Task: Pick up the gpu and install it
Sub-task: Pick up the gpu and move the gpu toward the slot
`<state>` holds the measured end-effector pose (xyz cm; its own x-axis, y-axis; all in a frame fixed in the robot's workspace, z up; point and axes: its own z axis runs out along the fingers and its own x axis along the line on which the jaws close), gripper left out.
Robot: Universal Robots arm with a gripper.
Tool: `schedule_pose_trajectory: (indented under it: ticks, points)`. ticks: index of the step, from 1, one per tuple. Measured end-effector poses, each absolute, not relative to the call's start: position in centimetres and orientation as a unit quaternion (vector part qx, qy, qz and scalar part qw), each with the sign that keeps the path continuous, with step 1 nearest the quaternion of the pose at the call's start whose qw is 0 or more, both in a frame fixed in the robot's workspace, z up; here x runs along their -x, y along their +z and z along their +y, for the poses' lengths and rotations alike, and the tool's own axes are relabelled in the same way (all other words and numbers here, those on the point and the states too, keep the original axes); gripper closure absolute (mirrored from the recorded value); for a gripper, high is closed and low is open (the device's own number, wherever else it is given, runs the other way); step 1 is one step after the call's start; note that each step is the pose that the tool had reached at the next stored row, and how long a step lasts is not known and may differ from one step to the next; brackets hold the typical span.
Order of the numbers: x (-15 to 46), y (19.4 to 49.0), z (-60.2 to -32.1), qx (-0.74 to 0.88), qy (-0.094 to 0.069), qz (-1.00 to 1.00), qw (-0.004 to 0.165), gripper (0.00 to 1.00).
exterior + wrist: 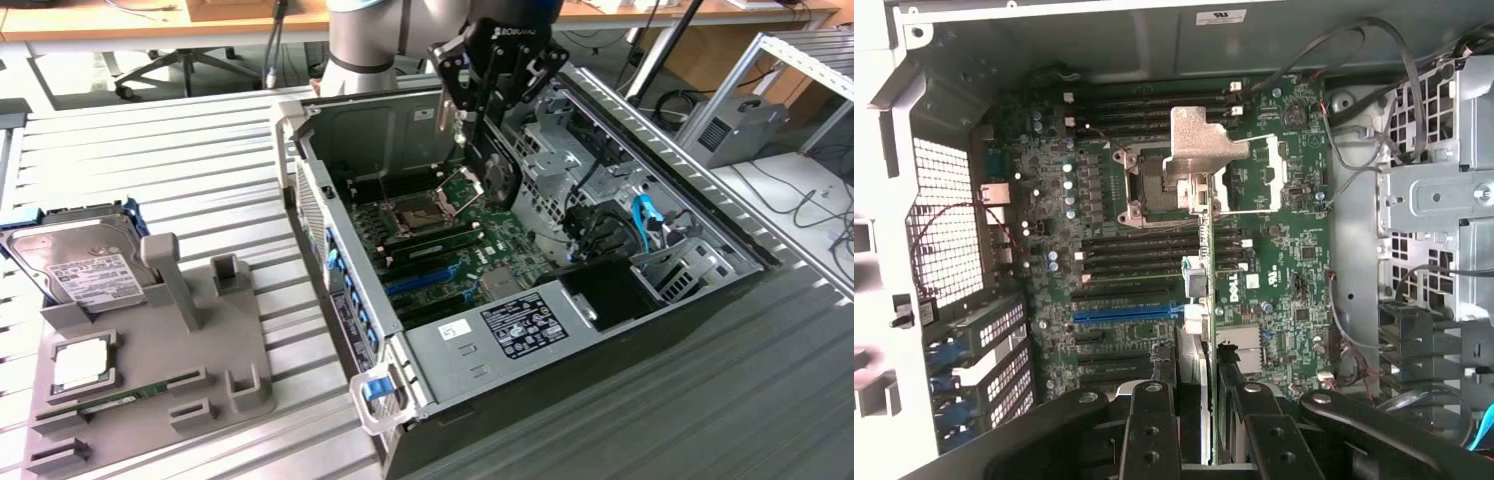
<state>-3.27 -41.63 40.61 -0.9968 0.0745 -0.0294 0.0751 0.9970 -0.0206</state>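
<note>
I worked at a grey table [160, 150] made of ribbed metal slats, which ran on toward the exterior view's right. Behind it a long wooden desk [80, 25] crossed the far side of the room. The star base of an office chair [163, 65] stood beneath it on the pale grey floor [54, 72]. Off to the exterior view's right was a white bench [761, 185] strewn with loose black cables [817, 205]. A small grey box [737, 128] and a metal shelf frame [814, 50] stood there too. The light was even and soft.
</note>
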Motion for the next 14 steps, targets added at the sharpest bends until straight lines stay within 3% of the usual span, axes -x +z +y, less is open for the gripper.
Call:
schedule_pose_trajectory:
  ticks: [14]
  points:
    - [3.26,39.78,-41.63,-0.037,-0.011,0.999,0.014,0.73]
